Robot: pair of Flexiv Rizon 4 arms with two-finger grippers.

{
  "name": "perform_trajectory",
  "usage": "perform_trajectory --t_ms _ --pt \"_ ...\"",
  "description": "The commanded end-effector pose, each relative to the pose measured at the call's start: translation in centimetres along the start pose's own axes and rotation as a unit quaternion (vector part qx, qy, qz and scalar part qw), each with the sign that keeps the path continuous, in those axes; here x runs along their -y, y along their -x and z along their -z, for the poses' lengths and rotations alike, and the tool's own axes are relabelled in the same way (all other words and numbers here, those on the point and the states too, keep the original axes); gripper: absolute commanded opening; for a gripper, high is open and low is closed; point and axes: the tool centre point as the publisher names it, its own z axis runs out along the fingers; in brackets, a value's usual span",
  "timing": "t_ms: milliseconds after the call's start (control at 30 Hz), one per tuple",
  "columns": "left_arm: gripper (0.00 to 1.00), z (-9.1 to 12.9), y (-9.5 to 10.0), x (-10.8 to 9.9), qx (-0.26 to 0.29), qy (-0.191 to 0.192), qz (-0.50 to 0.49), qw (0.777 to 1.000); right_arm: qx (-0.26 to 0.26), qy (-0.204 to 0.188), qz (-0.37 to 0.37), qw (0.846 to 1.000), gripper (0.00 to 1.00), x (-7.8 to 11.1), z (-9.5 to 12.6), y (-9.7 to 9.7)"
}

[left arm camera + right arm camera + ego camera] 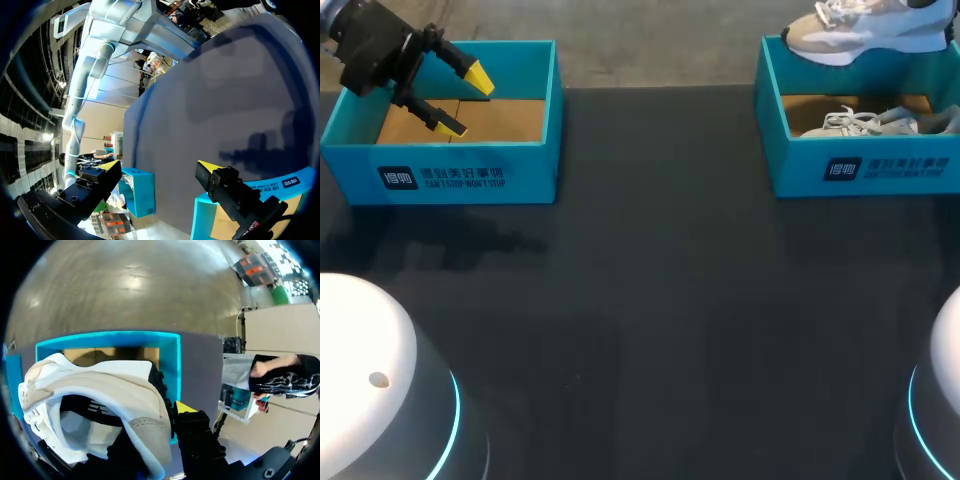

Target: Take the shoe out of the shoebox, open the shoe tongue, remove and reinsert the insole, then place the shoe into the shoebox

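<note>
A white and beige shoe (870,30) hangs above the right teal shoebox (860,165) at the table's far right. A second pale shoe (870,122) lies inside that box. In the right wrist view my right gripper (167,415) is shut on the heel collar of the lifted shoe (100,385); one yellow fingertip (186,407) shows and the shoe hides the other. The shoebox (172,355) lies beneath it. My left gripper (465,102) stands open over the left teal box (440,175), nothing between its fingers (210,166).
The left box shows only its brown cardboard floor. Its near corner (205,220) sits under the left gripper in the left wrist view. The dark table (650,300) stretches between the two boxes and toward the front.
</note>
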Motion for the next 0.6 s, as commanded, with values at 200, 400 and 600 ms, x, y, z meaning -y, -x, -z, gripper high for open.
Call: perform_trajectory --t_ms 200,400,600 --pt "1.00 0.1 0.0 0.0 -0.002 -0.001 0.000 1.000 -0.012 0.010 -0.026 1.000 0.00 1.0 -2.0 0.5" --pt "1.00 0.1 0.0 0.0 -0.002 -0.001 0.000 1.000 -0.011 0.001 -0.026 1.000 0.00 1.5 -3.4 0.3" --pt "1.00 0.1 0.0 0.0 -0.002 -0.001 0.000 1.000 -0.003 -0.007 -0.024 1.000 0.00 2.2 -4.8 0.3"
